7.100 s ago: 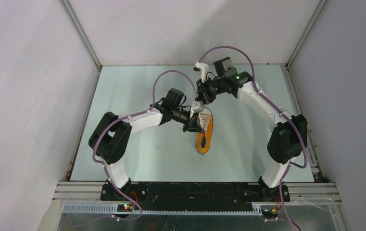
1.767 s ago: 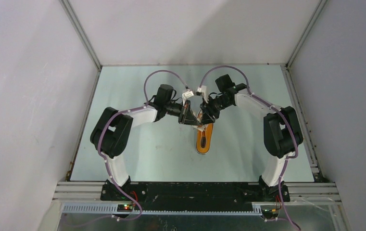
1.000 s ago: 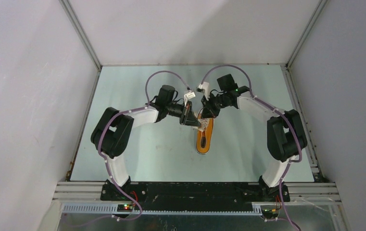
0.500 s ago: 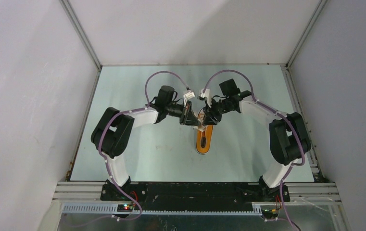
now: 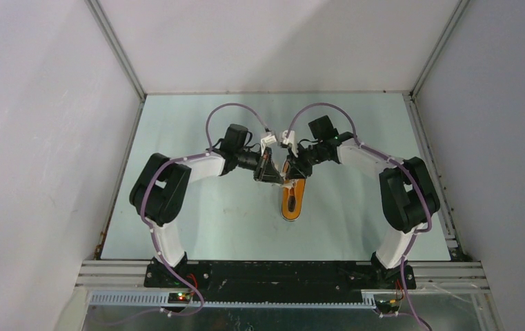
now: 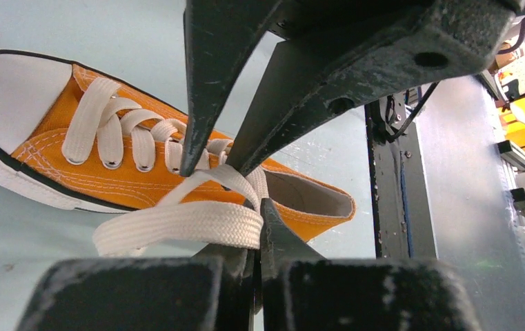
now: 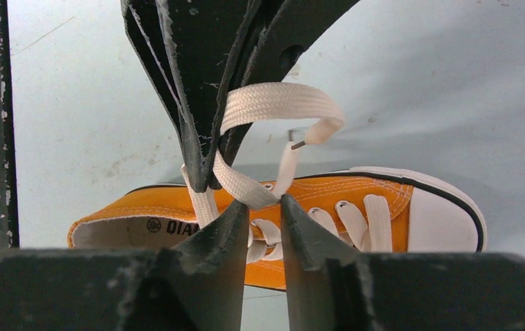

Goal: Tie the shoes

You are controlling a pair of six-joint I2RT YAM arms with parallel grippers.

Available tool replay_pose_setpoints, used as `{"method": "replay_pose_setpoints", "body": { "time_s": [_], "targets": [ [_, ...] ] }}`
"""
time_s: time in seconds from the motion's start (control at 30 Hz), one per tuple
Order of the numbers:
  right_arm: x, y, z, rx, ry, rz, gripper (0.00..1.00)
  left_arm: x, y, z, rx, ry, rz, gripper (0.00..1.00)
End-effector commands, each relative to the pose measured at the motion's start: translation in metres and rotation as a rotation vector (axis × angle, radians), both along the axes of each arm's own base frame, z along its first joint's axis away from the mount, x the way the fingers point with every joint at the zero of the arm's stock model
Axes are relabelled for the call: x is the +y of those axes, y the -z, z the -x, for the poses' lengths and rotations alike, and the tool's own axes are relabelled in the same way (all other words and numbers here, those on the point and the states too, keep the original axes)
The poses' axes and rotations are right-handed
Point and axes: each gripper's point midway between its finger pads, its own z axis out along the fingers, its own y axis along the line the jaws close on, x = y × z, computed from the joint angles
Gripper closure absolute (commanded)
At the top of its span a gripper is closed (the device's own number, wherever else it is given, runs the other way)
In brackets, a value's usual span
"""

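Black left end effector [image 6: 258, 224]: jaws together, clamped on loop of white laces [image 7: 273, 100]. Right end effector [image 7: 265, 207]: jaws partly apart, straddling lace strand above eyelets, no grip seen. Step in hand, judged: second grasp for knot. Close right only once strand sits deep between pads; hold left tension steady; avoid lifting orange sneaker [image 6: 59, 162]. Sneaker rests mid-worktop [image 5: 204, 214], toe away from bases, under both end effectors. Count: two end effectors, one sneaker, one raised loop.

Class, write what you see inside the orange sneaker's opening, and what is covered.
A pale lining with dark printed letters shows at the heel end. Farther forward, fingers of the right gripper and the laces cover it.
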Motion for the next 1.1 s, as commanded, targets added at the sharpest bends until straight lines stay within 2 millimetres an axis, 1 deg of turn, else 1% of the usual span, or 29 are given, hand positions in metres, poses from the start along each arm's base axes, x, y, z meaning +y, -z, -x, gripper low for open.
{"method": "replay_pose_setpoints", "body": {
  "time_s": [0.0, 0.07, 0.1, 0.13, 0.2, 0.23, 0.27, 0.3, 0.33, 0.37, 0.4, 0.43, 0.47, 0.53, 0.6, 0.8, 0.9, 0.97, 1.07],
  "targets": [
    [0.023, -0.008, -0.003, -0.048, -0.044, -0.06, 0.84, -0.008, -0.009, -0.001, -0.059, 0.036, 0.013, 1.0],
    [0.022, -0.01, -0.009, -0.053, -0.008, -0.058, 0.95, -0.008, -0.007, -0.002, -0.061, 0.028, 0.005, 1.0],
    [0.021, -0.015, -0.013, -0.055, 0.017, -0.063, 0.99, -0.008, -0.008, -0.003, -0.063, 0.024, 0.002, 1.0],
    [0.018, -0.017, -0.018, -0.064, 0.041, -0.056, 1.0, -0.007, -0.007, -0.005, -0.064, 0.015, -0.004, 1.0],
    [0.011, -0.039, -0.025, -0.088, 0.098, -0.08, 1.0, -0.007, -0.007, -0.01, -0.07, -0.013, -0.016, 0.99],
    [0.006, -0.047, -0.029, -0.083, 0.128, -0.088, 1.0, -0.008, -0.008, -0.016, -0.088, -0.037, -0.019, 0.99],
    [0.002, -0.058, -0.027, -0.093, 0.143, -0.091, 1.0, -0.01, -0.011, -0.02, -0.102, -0.058, -0.009, 0.98],
    [-0.002, -0.065, -0.029, -0.1, 0.158, -0.09, 1.0, -0.01, -0.012, -0.025, -0.105, -0.088, -0.012, 0.97],
    [-0.006, -0.072, -0.024, -0.093, 0.162, -0.081, 1.0, -0.014, -0.02, -0.03, -0.102, -0.115, 0.014, 0.97],
    [-0.009, -0.077, -0.024, -0.097, 0.172, -0.075, 1.0, -0.015, -0.023, -0.033, -0.073, -0.151, 0.017, 0.97],
    [-0.012, -0.082, -0.019, -0.083, 0.178, -0.065, 1.0, -0.019, -0.029, -0.038, -0.097, -0.166, 0.044, 0.96],
    [-0.014, -0.084, -0.017, -0.075, 0.186, -0.056, 1.0, -0.022, -0.033, -0.04, -0.073, -0.189, 0.052, 0.96],
    [-0.016, -0.086, -0.011, -0.053, 0.194, -0.043, 1.0, -0.027, -0.037, -0.042, -0.086, -0.191, 0.074, 0.96],
    [-0.021, -0.087, -0.004, -0.018, 0.213, -0.019, 1.0, -0.033, -0.042, -0.041, -0.079, -0.194, 0.093, 0.95],
    [-0.025, -0.089, 0.004, 0.011, 0.223, 0.001, 1.0, -0.037, -0.043, -0.04, -0.082, -0.205, 0.095, 0.94],
    [-0.038, -0.094, 0.021, 0.1, 0.251, 0.072, 1.0, -0.034, -0.037, -0.046, -0.118, -0.289, 0.069, 0.94],
    [-0.043, -0.095, 0.027, 0.142, 0.258, 0.102, 1.0, -0.032, -0.038, -0.048, -0.152, -0.307, 0.059, 0.94],
    [-0.046, -0.1, 0.023, 0.166, 0.287, 0.1, 1.0, -0.032, -0.036, -0.048, -0.17, -0.311, 0.038, 0.94],
    [-0.046, -0.106, 0.024, 0.244, 0.3, 0.064, 1.0, -0.03, -0.035, -0.052, -0.21, -0.334, 0.009, 0.94]
  ]
}}
